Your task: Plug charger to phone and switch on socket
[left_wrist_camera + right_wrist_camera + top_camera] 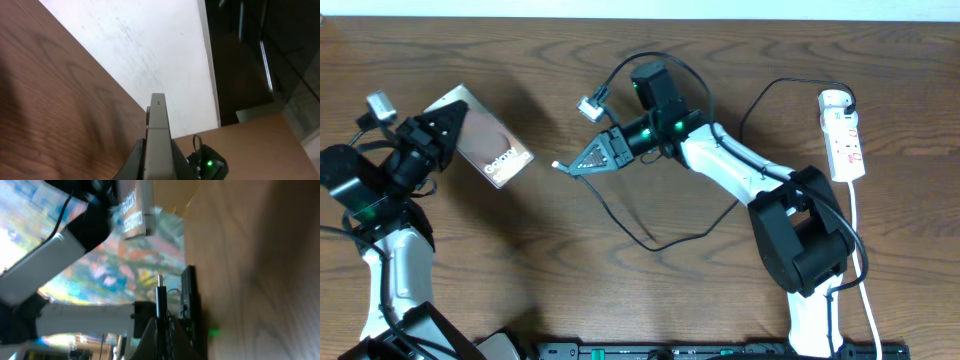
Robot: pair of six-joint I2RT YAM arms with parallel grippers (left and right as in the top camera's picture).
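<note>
Where the table (520, 270) comes nearest the robot, a black rail (720, 351) runs along its edge. A little farther in, right of centre, the charger (655, 243) lies as a loose loop of thin black cable on the brown wood. From there it leads leftward and away to the right gripper (582, 160). That gripper is pressed together on the cable just behind its end, so the small pale plug tip (557, 165) sticks out to the left. The right wrist view shows the same plug tip (160, 286) standing straight out from the closed grip. Just left of the tip, near but not touching, is the phone (490, 140), a glossy brown slab with white lettering. It sits at a slant with its near right corner toward the plug. The left gripper (445, 135) pinches the phone's left end. The left wrist view shows the phone (157, 125) edge-on, clamped on both faces and held off the wood. From the right wrist, the phone (135, 210) hangs ahead of the plug with its lettering visible. Far to the right, well apart from both grippers, the socket (845, 135) lies flat, a narrow white strip with red markings. Its round white plug (834, 99) is at the far end, and its white lead (865, 280) runs back toward the near edge. Whether its switch is on cannot be told.
</note>
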